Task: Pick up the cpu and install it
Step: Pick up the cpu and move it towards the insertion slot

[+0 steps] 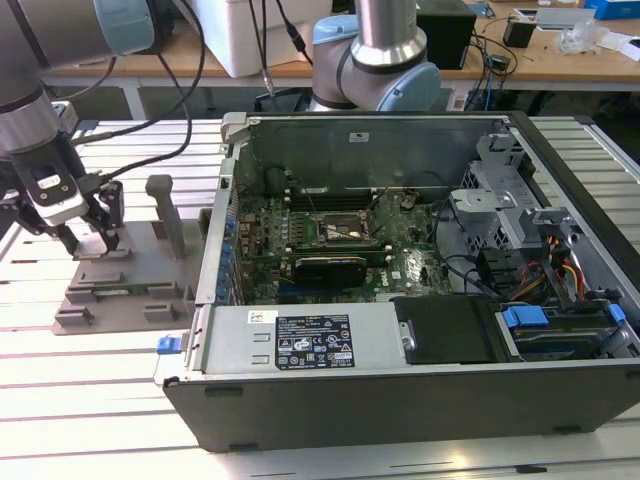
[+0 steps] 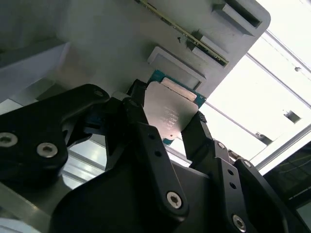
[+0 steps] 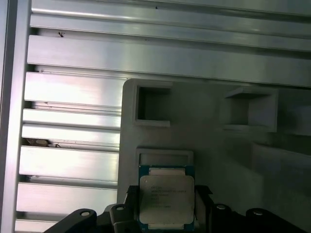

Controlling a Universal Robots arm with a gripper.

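The cpu (image 3: 166, 196) is a flat square chip with a silver top and a thin green edge, also seen in the second wrist view (image 2: 170, 109). It sits between my gripper's two black fingers (image 3: 131, 206), which press on its opposite edges. My gripper (image 1: 88, 240) is shut on the cpu, low over the grey holder block (image 1: 130, 285) at the exterior view's left, just at a shallow pocket (image 3: 165, 156) in that block. The motherboard socket (image 1: 340, 232) lies inside the open computer case (image 1: 400, 375), well to the right of my gripper.
One upright grey post stands on the holder block beside my gripper. A black graphics card (image 1: 330, 268) lies just in front of the socket. Cables and drive bays (image 1: 540, 270) fill the case's right side. The table top is slatted aluminium (image 1: 80, 400).
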